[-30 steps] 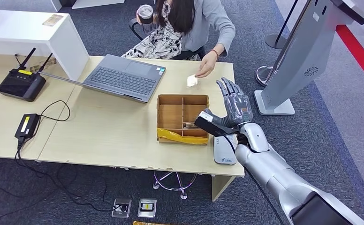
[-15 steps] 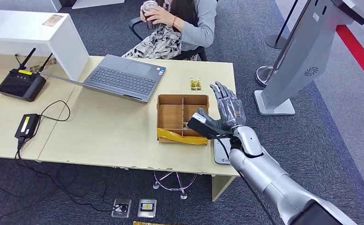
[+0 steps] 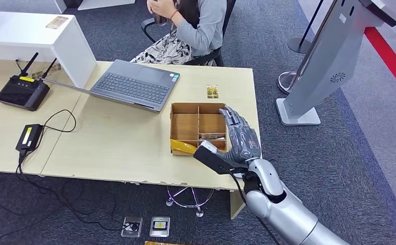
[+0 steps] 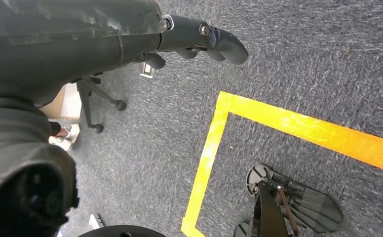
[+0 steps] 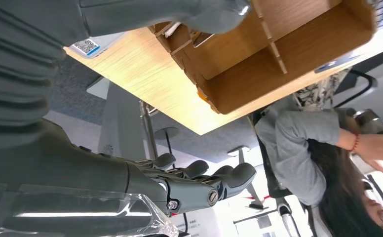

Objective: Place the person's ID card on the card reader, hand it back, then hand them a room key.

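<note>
A small card (image 3: pixel 213 91) with yellow marks lies flat on the table beyond the wooden compartment box (image 3: pixel 198 105). My right hand (image 3: pixel 238 141) hovers over the box's right side, fingers spread and holding nothing. Its thumb (image 3: pixel 210 155) reaches past the box's near edge. Thin cards (image 3: pixel 212 136) lie in the near right compartment, beside my fingers. In the right wrist view the box (image 5: pixel 278 54) is close ahead, and a white corner of the card reader (image 5: pixel 87 47) with a QR label peeks out. My left hand (image 4: pixel 199 37) hangs over the carpet, holding nothing.
A seated person (image 3: pixel 198 25) at the far side has both hands up on a cup. An open laptop (image 3: pixel 134 84) sits left of the box. A black router (image 3: pixel 22 92), a power adapter (image 3: pixel 30 137) and a kiosk stand (image 3: pixel 328 61) are nearby.
The person set the card on the table and drew the hand back to the cup. My right hand moved nearer and left, from beside the box to over its right side.
</note>
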